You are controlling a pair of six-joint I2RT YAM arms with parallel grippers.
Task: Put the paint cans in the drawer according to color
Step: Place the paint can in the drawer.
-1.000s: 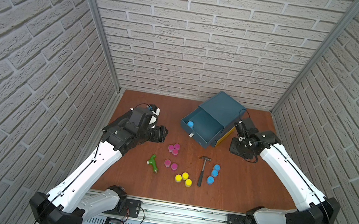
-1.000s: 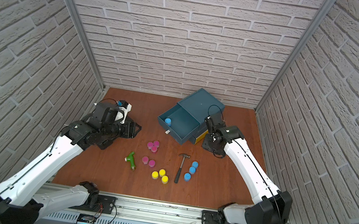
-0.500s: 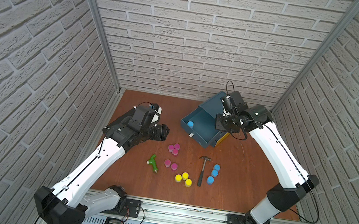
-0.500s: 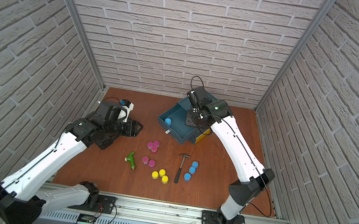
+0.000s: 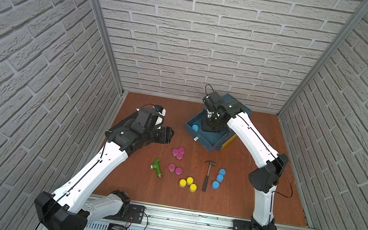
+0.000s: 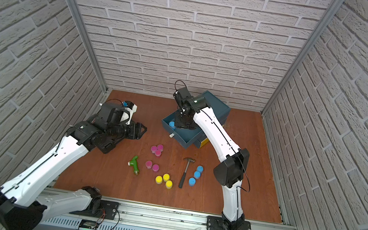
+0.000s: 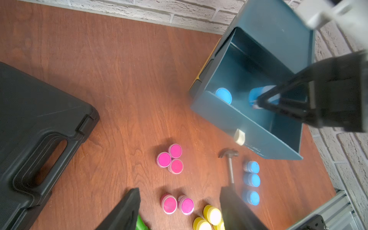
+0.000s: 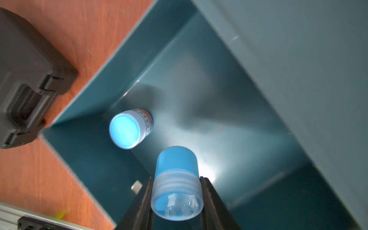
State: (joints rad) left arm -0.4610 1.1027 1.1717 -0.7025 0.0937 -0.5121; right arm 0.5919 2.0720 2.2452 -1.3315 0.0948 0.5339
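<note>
Grip on my right side looks solid: the right gripper (image 8: 176, 178) is clamped on a blue paint can (image 8: 176, 162), with one black finger on each side of its ribbed clear body and the blue lid end aimed at the drawer floor. I cannot tell whether the can touches that floor. In both top views this gripper reaches down inside the open teal drawer (image 5: 203, 145). The drawer sits right of centre toward the upper edge of the table (image 5: 251, 203), pulled out of its cabinet (image 5: 247, 109). A second blue can (image 5: 195, 127) stands upright in the drawer's left corner, and my right wrist camera shows a gap between it and the held one.

The left gripper (image 7: 181, 190) hangs left of centre in the frame, well apart from the drawer, its jaws spread wide with nothing between them. A black case (image 7: 29, 129) lies on the table near it.

The rest sits out on the wood, below the drawer in the frame. Three blue cans (image 5: 220, 177) stand in a short line just right of a small hammer (image 5: 206, 180). Three yellow cans (image 5: 190, 180) are bunched just left of its handle. A clump of three pink cans (image 5: 179, 155) sits near centre, with a pink pair (image 5: 171, 167) side by side lower down. A green pipe fitting (image 5: 156, 167) lies left of that pair.
</note>
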